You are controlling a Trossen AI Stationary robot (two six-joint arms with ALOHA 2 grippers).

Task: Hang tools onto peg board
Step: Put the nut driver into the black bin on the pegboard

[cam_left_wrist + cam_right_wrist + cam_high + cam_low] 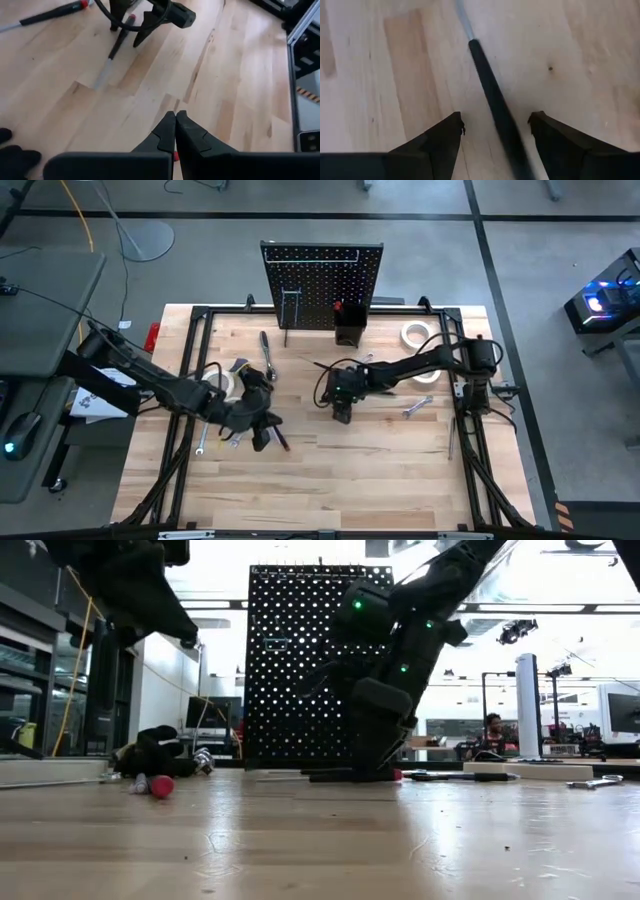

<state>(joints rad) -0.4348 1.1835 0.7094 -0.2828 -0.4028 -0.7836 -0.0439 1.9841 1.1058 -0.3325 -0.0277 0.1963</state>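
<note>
Tools were scattered over the wooden counter [330, 480], none yet seen hung on the peg board [322, 285], which stood upright at the counter's far edge so its hooks faced the arms. A dark-handled screwdriver [492, 95] lay flat on the wood, and the right gripper [495, 132] was lowered over it with jaws spread wide to either side of the handle, apparently so that a closing would catch it. The left gripper [175, 131] was kept well above the counter's left side with jaws pressed together, nothing held, seemingly in waiting.
</note>
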